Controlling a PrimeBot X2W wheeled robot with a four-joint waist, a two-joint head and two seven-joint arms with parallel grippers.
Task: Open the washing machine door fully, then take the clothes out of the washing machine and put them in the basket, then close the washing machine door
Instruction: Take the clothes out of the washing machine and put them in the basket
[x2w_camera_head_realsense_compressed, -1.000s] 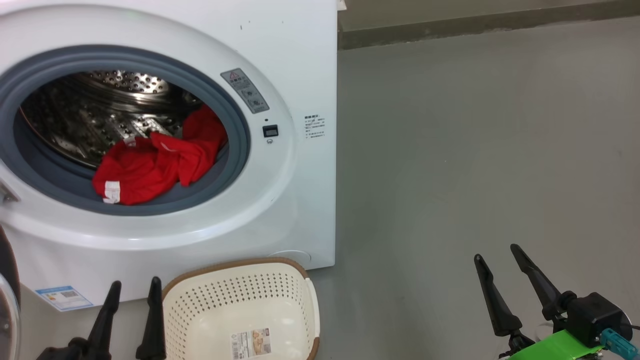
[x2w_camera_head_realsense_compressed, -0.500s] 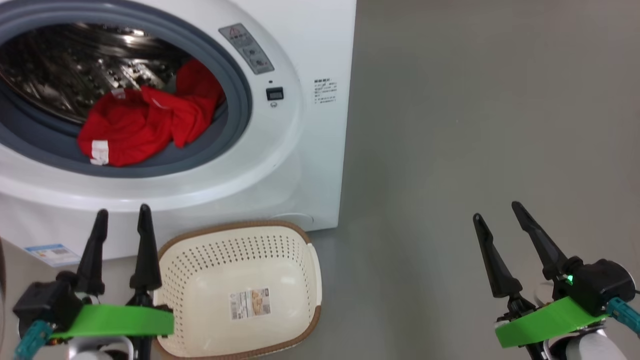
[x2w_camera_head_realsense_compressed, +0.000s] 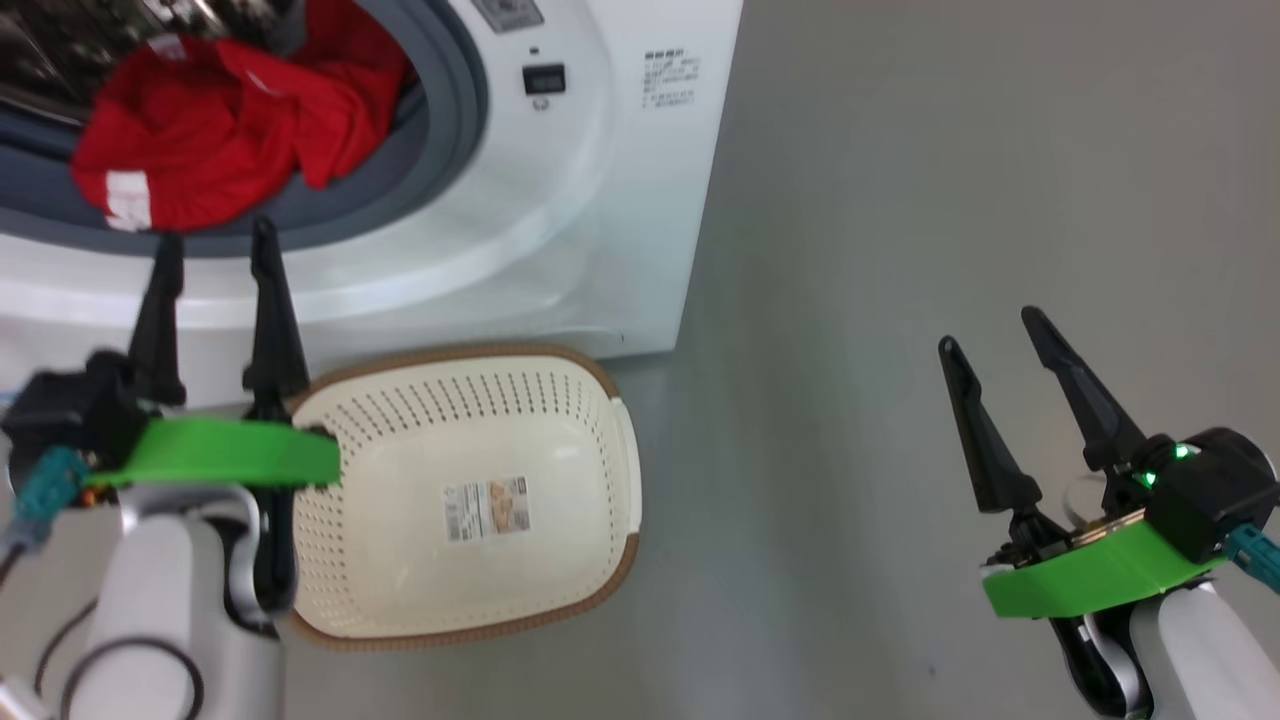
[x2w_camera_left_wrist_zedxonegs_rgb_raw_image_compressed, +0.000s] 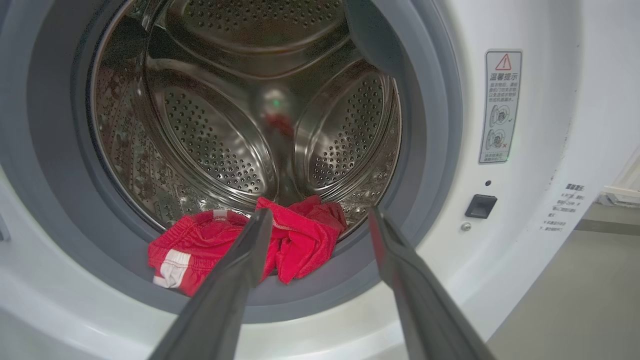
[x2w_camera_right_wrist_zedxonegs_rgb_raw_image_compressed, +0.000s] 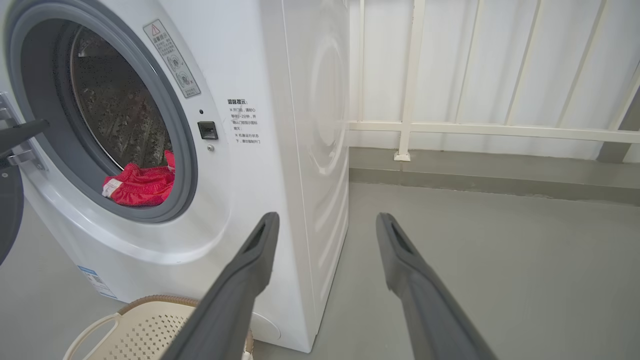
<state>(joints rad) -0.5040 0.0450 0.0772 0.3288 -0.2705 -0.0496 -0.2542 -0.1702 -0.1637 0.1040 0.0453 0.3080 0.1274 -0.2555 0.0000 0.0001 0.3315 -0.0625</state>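
Note:
The washing machine (x2w_camera_head_realsense_compressed: 620, 200) stands with its drum open, and the red clothes (x2w_camera_head_realsense_compressed: 200, 120) lie at the drum's front lip on the grey gasket. In the left wrist view my left gripper (x2w_camera_left_wrist_zedxonegs_rgb_raw_image_compressed: 318, 212) is open and points at the clothes (x2w_camera_left_wrist_zedxonegs_rgb_raw_image_compressed: 300, 240), a short way off. In the head view my left gripper (x2w_camera_head_realsense_compressed: 217, 233) is just below the opening. The cream basket (x2w_camera_head_realsense_compressed: 600, 590) sits on the floor before the machine, beside that arm. My right gripper (x2w_camera_head_realsense_compressed: 988, 328) hangs open over bare floor to the right. A sliver of the washing machine door (x2w_camera_right_wrist_zedxonegs_rgb_raw_image_compressed: 7, 215) shows swung open at the left.
Grey floor (x2w_camera_head_realsense_compressed: 950, 150) stretches right of the machine. In the right wrist view a white railing and wall (x2w_camera_right_wrist_zedxonegs_rgb_raw_image_compressed: 475, 125) stand behind it. The basket's handle and rim (x2w_camera_right_wrist_zedxonegs_rgb_raw_image_compressed: 145, 325) lie beside my left gripper.
The head camera has tilted down, shifting the whole picture up. My left gripper has advanced from beside the basket to just below the drum opening. The right gripper has also moved a short way.

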